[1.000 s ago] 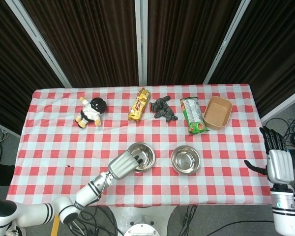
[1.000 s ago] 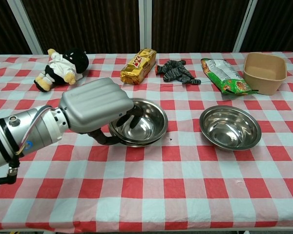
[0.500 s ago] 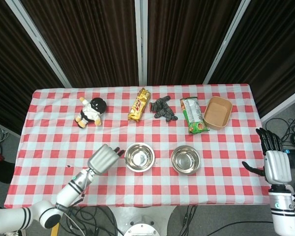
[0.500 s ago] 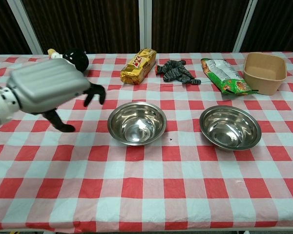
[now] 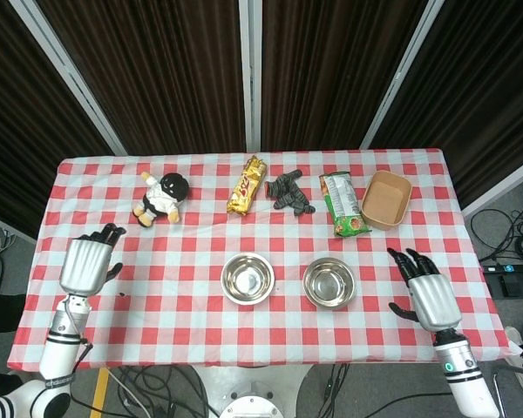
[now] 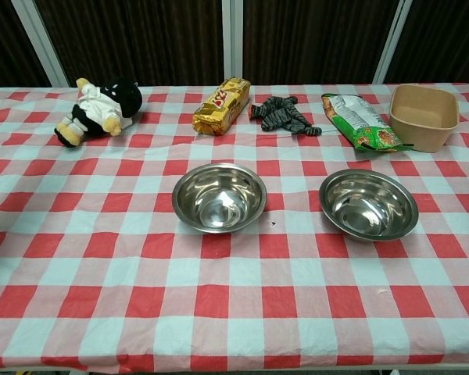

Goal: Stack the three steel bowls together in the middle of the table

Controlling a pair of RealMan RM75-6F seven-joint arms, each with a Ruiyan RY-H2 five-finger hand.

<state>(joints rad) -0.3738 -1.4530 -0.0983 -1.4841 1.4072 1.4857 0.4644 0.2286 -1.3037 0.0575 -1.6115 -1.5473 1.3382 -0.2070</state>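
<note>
Our left hand (image 5: 85, 264) is now hanging at the tabletop's left edge, having pulled away from the middle bowl (image 5: 247, 278), fingers apart and holding nothing. Our right hand (image 5: 430, 296) is coming in over the right edge, also spread and empty. The middle bowl looks double-rimmed, so we are judging two nested; the right bowl (image 5: 329, 282) is sitting level with it, unstacked.

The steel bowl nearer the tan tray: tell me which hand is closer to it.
Right. The right hand hangs open just past that bowl, over the table's right part. The left hand is off at the left edge, beyond the other bowl.
</note>
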